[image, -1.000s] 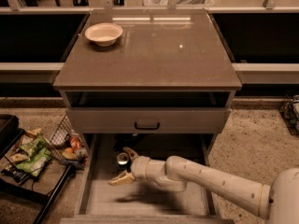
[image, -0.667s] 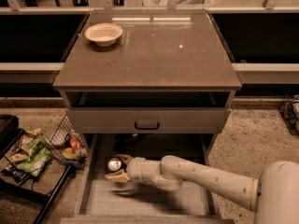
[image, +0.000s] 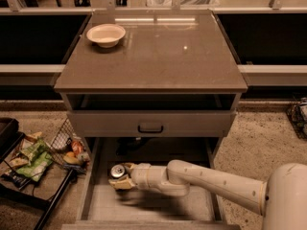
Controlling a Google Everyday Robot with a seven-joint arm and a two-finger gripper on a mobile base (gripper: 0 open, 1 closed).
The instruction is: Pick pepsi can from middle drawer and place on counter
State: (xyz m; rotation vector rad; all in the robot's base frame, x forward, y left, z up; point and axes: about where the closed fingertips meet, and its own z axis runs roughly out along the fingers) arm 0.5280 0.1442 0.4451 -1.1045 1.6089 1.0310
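The pepsi can stands upright in the open middle drawer, near its left wall, showing its silver top. My gripper reaches in from the right on a cream arm and is right at the can, touching or nearly touching its right side. The counter is the glossy grey-brown slab on top of the cabinet, well above the gripper.
A white bowl sits at the counter's back left. A shut drawer front with a black handle overhangs the back of the open drawer. A wire basket of snack bags stands on the floor to the left.
My gripper has moved left across the drawer until it is against the can. The can has shifted a little left and toward the front.
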